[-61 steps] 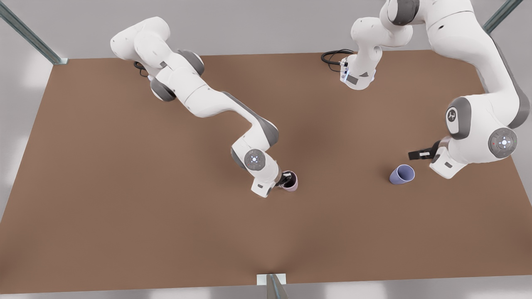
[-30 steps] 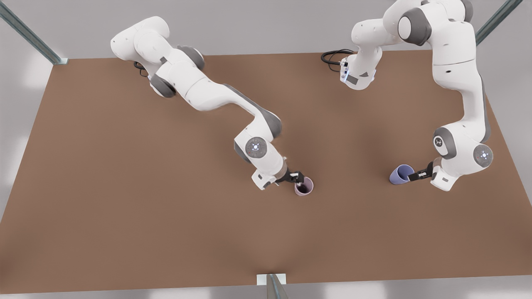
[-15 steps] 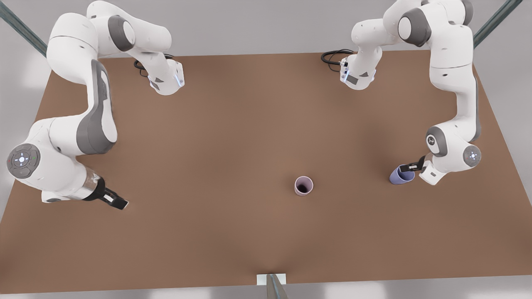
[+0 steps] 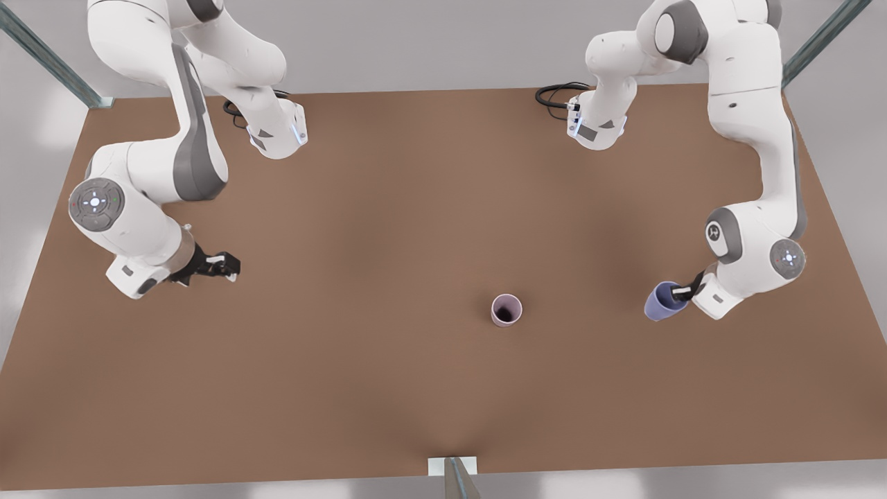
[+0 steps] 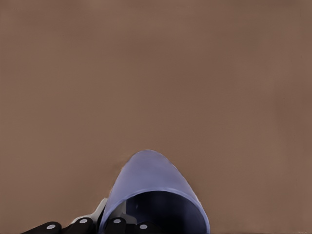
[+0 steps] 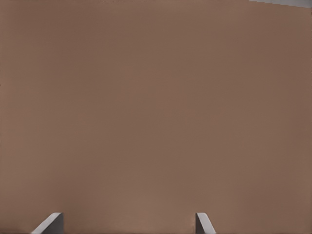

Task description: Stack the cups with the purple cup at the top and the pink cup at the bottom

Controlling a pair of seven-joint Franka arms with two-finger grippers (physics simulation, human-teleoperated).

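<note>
The right gripper [image 4: 223, 265] has let go of the pink cup [image 4: 506, 309], which stands upright mid-bench, and withdrawn, fingers spread and empty. The left gripper [image 4: 682, 291] has clamped its fingers on the purple cup's [image 4: 661, 302] rim, ready to lift.

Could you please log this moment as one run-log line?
left gripper: shut on purple cup | right gripper: open, waiting | pink cup: upright, alone

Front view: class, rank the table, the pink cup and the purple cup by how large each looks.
1. Table, by far the largest.
2. Purple cup, then pink cup: the purple one looks larger. The left gripper holds the purple cup tilted, its fingers partly covering it.
</note>
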